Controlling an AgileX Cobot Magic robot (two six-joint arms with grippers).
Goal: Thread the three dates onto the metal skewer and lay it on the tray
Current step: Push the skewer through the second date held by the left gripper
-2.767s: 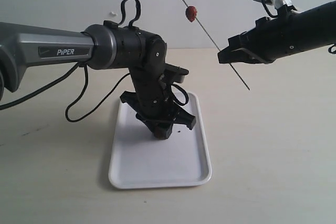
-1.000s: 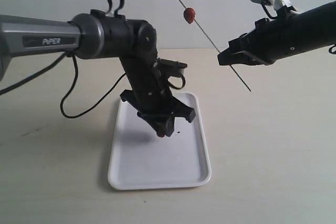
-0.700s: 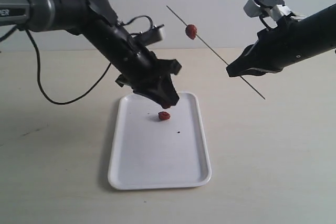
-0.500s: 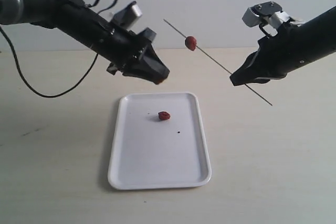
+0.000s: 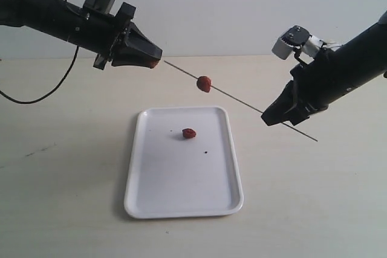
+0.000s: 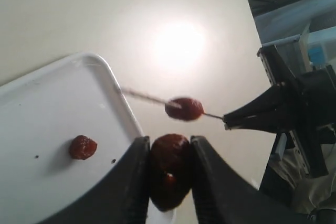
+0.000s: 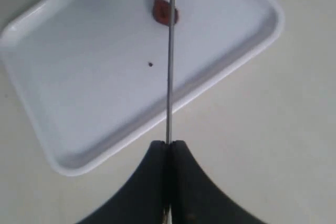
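My left gripper (image 5: 151,63) is raised at the upper left, shut on a dark red date (image 6: 169,169). The thin metal skewer (image 5: 242,102) slants down to the right, its tip just off that gripper. One date (image 5: 204,83) is threaded on it, and the left wrist view also shows this date (image 6: 184,108). My right gripper (image 5: 266,118) is shut on the skewer (image 7: 169,51) near its lower end, to the right of the white tray (image 5: 181,185). A third date (image 5: 189,133) lies loose on the tray (image 7: 105,77); in the right wrist view this date (image 7: 159,11) sits behind the skewer.
The tray (image 6: 52,108) lies on a pale tabletop with a tiny dark speck (image 7: 150,64) near the loose date (image 6: 83,147). A black cable (image 5: 36,92) hangs from the left arm at the far left. A plain wall stands behind.
The left gripper rose from the tray with a date and swung up and left. The right gripper dropped and flattened the skewer, bringing its tip beside the left gripper.
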